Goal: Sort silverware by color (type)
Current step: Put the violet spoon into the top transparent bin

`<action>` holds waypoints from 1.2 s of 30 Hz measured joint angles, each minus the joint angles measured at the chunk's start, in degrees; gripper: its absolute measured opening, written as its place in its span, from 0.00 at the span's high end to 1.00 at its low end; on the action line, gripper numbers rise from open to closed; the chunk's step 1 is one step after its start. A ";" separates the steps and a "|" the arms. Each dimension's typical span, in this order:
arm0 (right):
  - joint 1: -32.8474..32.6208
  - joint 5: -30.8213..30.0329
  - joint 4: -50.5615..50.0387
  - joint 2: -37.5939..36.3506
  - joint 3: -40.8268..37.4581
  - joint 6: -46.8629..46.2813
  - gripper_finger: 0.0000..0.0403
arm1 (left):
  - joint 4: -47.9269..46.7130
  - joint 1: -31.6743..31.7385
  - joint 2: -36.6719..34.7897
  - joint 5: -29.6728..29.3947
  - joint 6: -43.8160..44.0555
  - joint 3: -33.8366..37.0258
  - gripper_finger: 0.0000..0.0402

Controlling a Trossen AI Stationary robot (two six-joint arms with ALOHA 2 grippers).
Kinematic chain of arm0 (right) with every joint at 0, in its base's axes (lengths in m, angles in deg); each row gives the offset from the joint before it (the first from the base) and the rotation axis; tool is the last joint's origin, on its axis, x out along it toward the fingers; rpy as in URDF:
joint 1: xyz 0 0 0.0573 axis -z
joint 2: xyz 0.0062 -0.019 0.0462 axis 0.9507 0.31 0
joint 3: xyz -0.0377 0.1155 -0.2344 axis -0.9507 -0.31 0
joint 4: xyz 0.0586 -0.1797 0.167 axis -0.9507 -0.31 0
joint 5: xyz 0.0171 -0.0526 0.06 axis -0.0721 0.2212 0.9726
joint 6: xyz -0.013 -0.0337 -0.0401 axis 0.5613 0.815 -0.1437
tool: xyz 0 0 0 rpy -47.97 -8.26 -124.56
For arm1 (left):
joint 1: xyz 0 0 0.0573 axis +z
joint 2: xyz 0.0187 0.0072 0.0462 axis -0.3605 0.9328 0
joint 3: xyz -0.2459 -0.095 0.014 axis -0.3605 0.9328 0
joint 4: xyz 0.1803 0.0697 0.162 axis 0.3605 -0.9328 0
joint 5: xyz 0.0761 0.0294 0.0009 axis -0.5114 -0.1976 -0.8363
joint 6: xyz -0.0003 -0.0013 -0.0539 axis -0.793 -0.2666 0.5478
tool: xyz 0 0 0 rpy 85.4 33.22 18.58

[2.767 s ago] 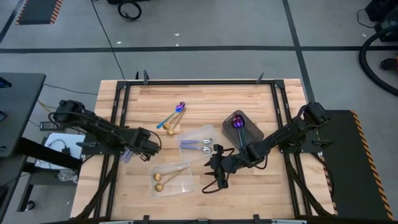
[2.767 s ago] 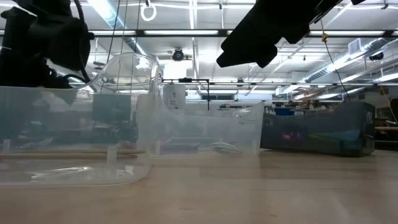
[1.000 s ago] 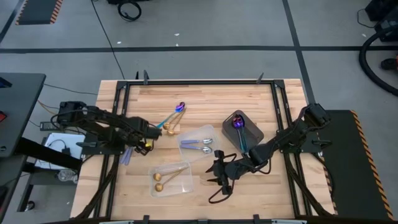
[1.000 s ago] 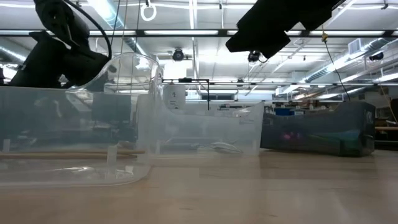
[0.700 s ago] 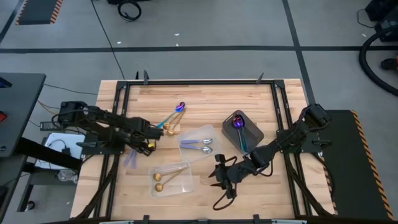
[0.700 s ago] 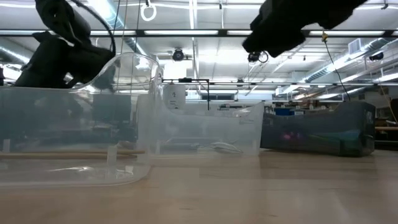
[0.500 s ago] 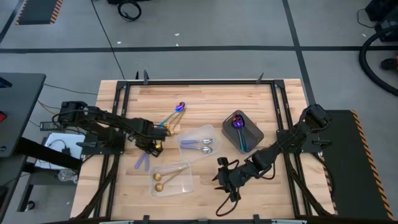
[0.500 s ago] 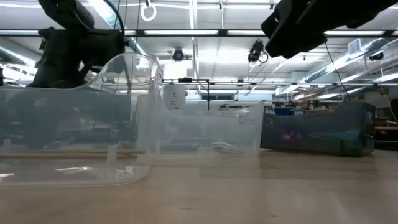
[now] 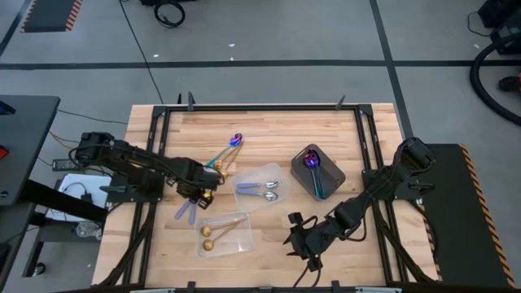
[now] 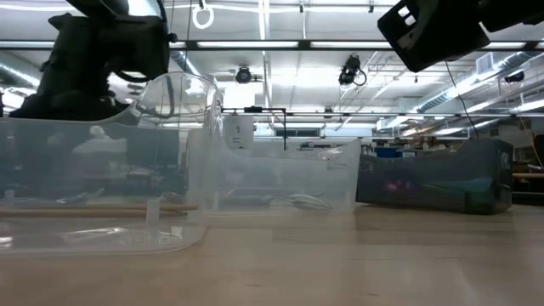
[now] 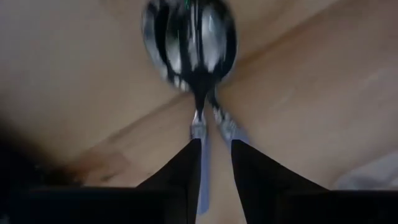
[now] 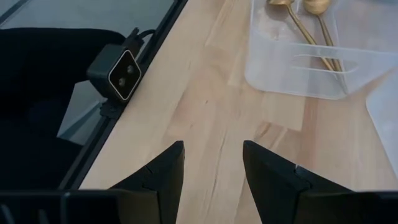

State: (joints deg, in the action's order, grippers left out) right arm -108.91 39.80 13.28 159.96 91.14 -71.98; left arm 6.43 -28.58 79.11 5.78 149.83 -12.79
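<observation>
My left gripper (image 9: 196, 198) (image 11: 214, 146) is part open over two silver spoons (image 9: 185, 211) (image 11: 189, 43), left of the clear trays. One clear tray (image 9: 241, 241) holds two gold spoons (image 9: 216, 232) (image 12: 308, 28). Another clear tray (image 9: 262, 174) holds silver spoons (image 9: 259, 190). A dark grey tray (image 9: 330, 181) holds an iridescent purple-blue spoon (image 9: 313, 167). A purple-blue spoon (image 9: 229, 147) and gold spoons (image 9: 221, 168) lie loose on the table, toward its far side. My right gripper (image 9: 304, 242) (image 12: 211, 149) is open over bare wood near the table's near edge. The handles (image 11: 208, 127) of both silver spoons spread apart beneath its two parted fingers. The spoons stick out past the fingertips, bowls (image 11: 211, 37) foremost and side by side. They look to be lying on the wood, though blur keeps me unsure.
The low camera (image 12: 121, 74) sits at the table's near edge, close to my right gripper. A black frame (image 9: 260, 107) runs around the wooden table. In the low view the clear tray walls (image 10: 102, 187) fill the left; both arms show only as dark masses above.
My left gripper has carried the two silver spoons toward the table's right, closer to the clear trays. My right gripper has drawn away from the trays toward the near edge and slightly right, staying open.
</observation>
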 joint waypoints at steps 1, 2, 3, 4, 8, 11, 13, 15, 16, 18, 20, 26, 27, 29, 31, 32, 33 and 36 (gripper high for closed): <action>-0.09 -0.20 -0.11 0.00 0.00 0.00 0.57 | -0.06 -0.67 0.11 0.70 0.68 0.24 0.76; -0.21 -0.21 -0.17 0.00 0.00 0.00 0.57 | -0.31 -1.34 0.52 1.48 0.94 0.38 0.75; -0.37 -0.23 -0.17 0.00 0.00 0.00 0.57 | -0.91 -2.12 1.02 1.88 1.14 0.46 0.74; -0.45 -0.25 -0.17 0.00 0.00 0.00 0.57 | -1.56 -2.90 1.25 1.98 1.27 0.48 0.72; -0.44 -0.34 -0.17 0.00 0.00 0.01 0.57 | -2.23 -5.08 2.71 1.66 2.31 0.48 0.61; -0.39 -0.36 -0.17 0.00 -0.02 0.00 0.57 | -0.83 -6.45 4.17 1.61 2.01 0.45 0.56; -0.50 -0.35 -0.07 0.00 -0.06 0.00 0.57 | -0.19 -6.99 5.48 1.00 1.89 0.47 0.55; -0.54 -0.36 0.21 0.00 -0.39 0.02 0.57 | 0.33 -7.10 6.71 0.29 1.89 0.46 0.55; -0.54 -0.36 0.49 0.00 -0.64 0.01 0.57 | 0.44 -7.07 7.33 0.36 1.83 0.36 0.56; -0.53 -0.36 0.64 0.00 -1.00 -0.15 0.57 | 0.45 -7.03 8.43 0.61 1.40 0.19 0.59; -0.54 -0.34 0.96 0.00 -1.14 -0.17 0.57 | 0.87 -7.03 8.89 0.67 0.05 0.17 0.63; -1.02 -0.34 1.28 0.00 -1.16 -0.10 0.57 | 2.16 -7.03 9.20 0.45 -0.60 0.20 0.80; -1.18 -0.35 1.17 0.00 -1.16 -0.08 0.57 | 2.15 -7.03 9.20 0.29 -0.51 0.20 0.83; -1.38 -0.36 0.57 0.00 -1.16 -0.02 0.57 | 2.15 -7.03 9.22 -0.29 0.28 0.22 0.87; -1.42 -0.36 -0.35 0.00 -1.16 -0.02 0.57 | 2.02 -7.07 9.14 -1.02 0.84 0.26 0.87; -1.42 -0.36 -0.68 0.00 -1.18 -0.02 0.57 | 1.98 -7.07 8.94 -1.19 0.80 0.30 0.87; -1.40 -0.38 -1.05 0.00 -1.18 -0.06 0.57 | 1.81 -7.07 8.79 -1.59 0.78 0.24 0.87; -1.40 -0.41 -2.50 0.00 -1.18 -0.43 0.57 | -0.05 -7.07 8.31 -3.78 0.49 -0.85 0.87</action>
State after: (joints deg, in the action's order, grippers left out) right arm -110.31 39.40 10.78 159.96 89.96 -72.41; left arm 6.37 -35.65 87.41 2.00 150.32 -13.64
